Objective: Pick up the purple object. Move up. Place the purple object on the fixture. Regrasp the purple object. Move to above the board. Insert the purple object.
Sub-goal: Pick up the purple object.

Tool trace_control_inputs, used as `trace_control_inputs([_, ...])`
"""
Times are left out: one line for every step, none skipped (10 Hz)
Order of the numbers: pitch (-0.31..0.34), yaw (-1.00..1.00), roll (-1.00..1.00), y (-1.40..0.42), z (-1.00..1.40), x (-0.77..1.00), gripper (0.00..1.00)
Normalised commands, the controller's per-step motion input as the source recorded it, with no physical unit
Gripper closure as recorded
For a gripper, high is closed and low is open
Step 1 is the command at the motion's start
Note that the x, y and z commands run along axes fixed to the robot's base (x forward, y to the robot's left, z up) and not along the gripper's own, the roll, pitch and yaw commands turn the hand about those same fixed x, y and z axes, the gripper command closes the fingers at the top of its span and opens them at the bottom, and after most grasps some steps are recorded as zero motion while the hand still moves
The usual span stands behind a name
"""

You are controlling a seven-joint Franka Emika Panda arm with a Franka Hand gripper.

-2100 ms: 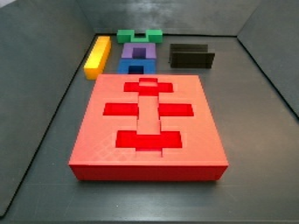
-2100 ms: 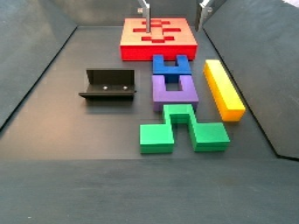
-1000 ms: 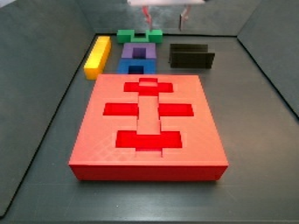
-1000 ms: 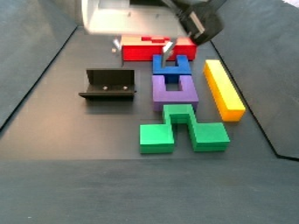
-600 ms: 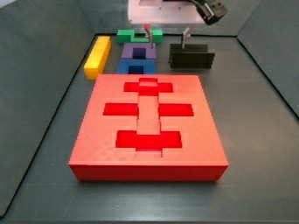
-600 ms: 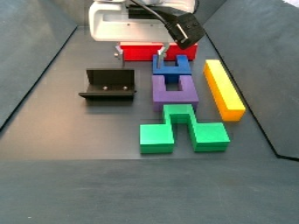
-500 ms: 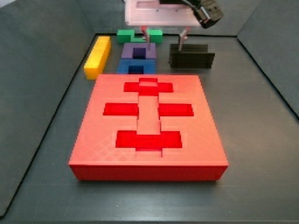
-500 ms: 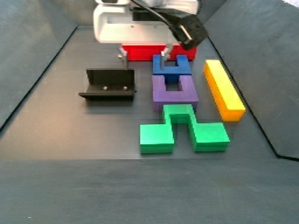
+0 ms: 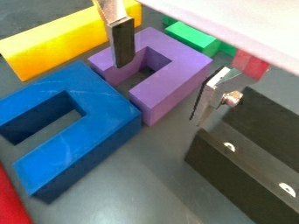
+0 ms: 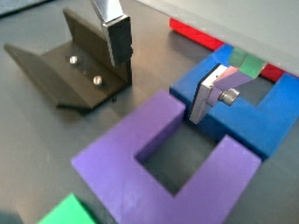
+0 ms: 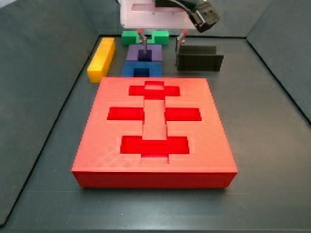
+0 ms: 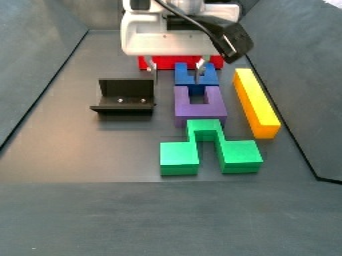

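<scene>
Now I hold the gripper (image 9: 167, 68), fingers spread and empty, low over the purple object (image 9: 158, 72), which lies on the floor between the blue notched block (image 9: 65, 122) and the green block (image 12: 207, 147). For a clean pick, I should centre both pads across one prong before closing. The yellow bar (image 12: 255, 100) and fixture (image 12: 122, 98) flank it closely

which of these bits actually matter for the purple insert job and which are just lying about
Part of the job:
- purple object, on the floor
- fixture
- board
- gripper, open, low over the row of blocks, holding nothing

Just lying about:
- blue block
- green block
- yellow bar
</scene>
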Motion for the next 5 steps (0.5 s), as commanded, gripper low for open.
trace_control_inputs([-0.076, 0.09, -0.06, 0.17, -0.01, -0.24, 0.00])
trace_control_inputs([-0.011, 0.05, 0.00, 0.00, -0.12, -0.07, 0.00])
trace_control_inputs([0.000, 0.00, 0.00, -0.03, -0.27, 0.00, 0.00])
trace_control_inputs([-0.001, 0.00, 0.00, -0.02, -0.28, 0.00, 0.00])
trace_control_inputs([0.000, 0.00, 0.00, 0.00, -0.25, 0.00, 0.00])
